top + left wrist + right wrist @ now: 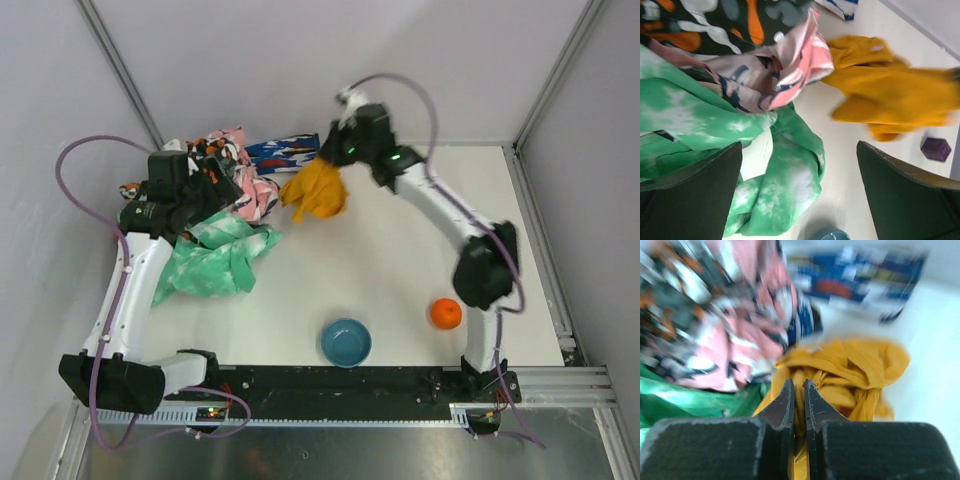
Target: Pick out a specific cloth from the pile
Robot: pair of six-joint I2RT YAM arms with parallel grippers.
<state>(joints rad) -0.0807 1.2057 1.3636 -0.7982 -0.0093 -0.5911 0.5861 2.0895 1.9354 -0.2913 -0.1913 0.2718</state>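
Note:
The plain mustard-orange cloth [318, 190] hangs bunched from my right gripper [340, 160], just right of the pile [225, 195]. In the right wrist view the jaws are shut on a fold of this cloth [850, 370], my right gripper [799, 390] pinching it. It also shows in the left wrist view [895, 95], blurred. My left gripper [200, 215] is open and empty over the mint-green mottled cloth [215, 260], which lies between and beyond its fingers [690, 200] in the left wrist view [785, 195]. The pile holds pink floral [795, 65], orange-black-white [715, 20] and blue-white-red [280, 152] cloths.
A blue bowl [346, 342] sits near the front middle of the white table [400, 260]. An orange ball [446, 313] lies at the front right by the right arm. A small purple block [936, 149] shows in the left wrist view. Walls close in the back and sides.

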